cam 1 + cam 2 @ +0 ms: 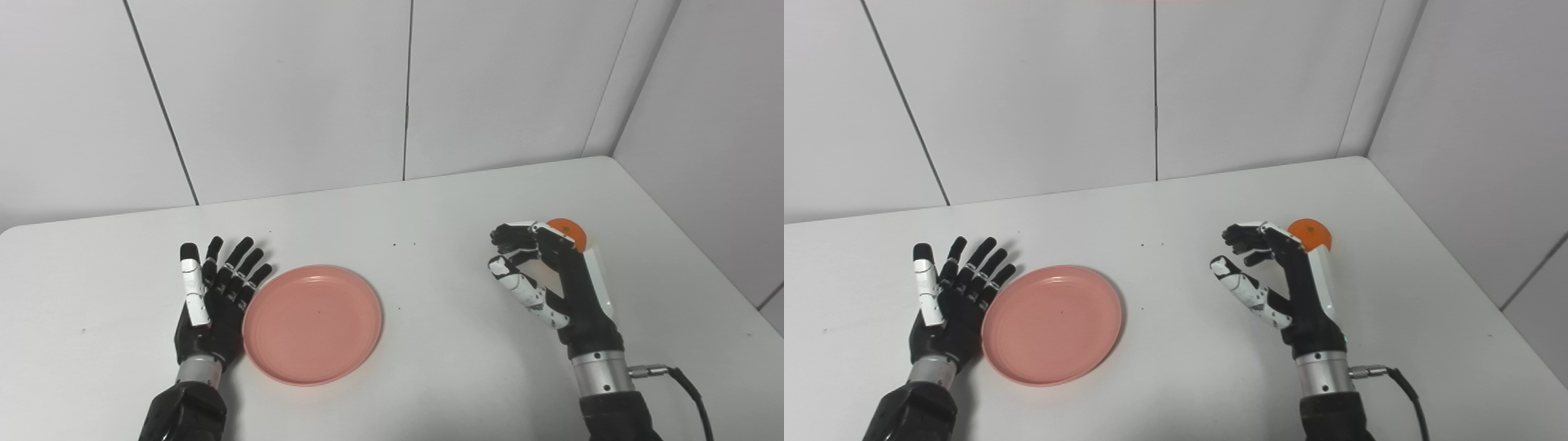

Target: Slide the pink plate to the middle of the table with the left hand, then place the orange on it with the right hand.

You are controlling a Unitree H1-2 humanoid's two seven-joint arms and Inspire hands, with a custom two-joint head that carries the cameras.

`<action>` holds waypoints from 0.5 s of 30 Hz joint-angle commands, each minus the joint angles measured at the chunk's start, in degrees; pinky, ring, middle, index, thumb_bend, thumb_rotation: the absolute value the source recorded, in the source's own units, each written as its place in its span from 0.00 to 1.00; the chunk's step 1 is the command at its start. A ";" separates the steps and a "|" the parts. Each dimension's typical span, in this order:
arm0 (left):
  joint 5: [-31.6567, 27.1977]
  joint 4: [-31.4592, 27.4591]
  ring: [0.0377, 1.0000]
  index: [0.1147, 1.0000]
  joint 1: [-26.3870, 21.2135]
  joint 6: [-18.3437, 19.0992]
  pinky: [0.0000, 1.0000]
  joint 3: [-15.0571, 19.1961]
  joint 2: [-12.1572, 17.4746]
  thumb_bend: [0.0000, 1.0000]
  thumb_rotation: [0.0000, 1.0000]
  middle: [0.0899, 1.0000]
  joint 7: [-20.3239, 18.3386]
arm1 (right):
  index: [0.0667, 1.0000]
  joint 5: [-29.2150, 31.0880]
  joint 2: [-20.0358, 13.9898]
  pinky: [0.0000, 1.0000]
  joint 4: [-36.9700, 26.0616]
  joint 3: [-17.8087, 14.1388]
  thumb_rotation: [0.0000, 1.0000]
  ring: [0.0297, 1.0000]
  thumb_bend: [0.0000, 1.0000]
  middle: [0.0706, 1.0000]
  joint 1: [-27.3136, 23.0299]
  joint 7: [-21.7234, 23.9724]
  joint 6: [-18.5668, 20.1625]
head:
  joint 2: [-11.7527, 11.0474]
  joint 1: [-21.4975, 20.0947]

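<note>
The open left hand rests flat against the nine o'clock edge of the round pink plastic plate, so it should push gently sideways to the middle of the white surface, while the small orange sits behind the half-curled, empty right hand.

Round pink plate flat at table's left-centre, empty, orange far right

left hand flat, fingers spread; right hand raised, fingers curled, holding nothing.
</note>
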 commanded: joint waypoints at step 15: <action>1.20 2.64 0.83 1.00 3.80 2.63 0.81 -0.11 -0.77 0.75 0.85 0.81 1.02 | 0.64 -17.99 -15.25 0.49 2.14 -3.56 0.82 0.56 0.81 0.60 -11.09 5.69 -1.28 | 0.37 0.20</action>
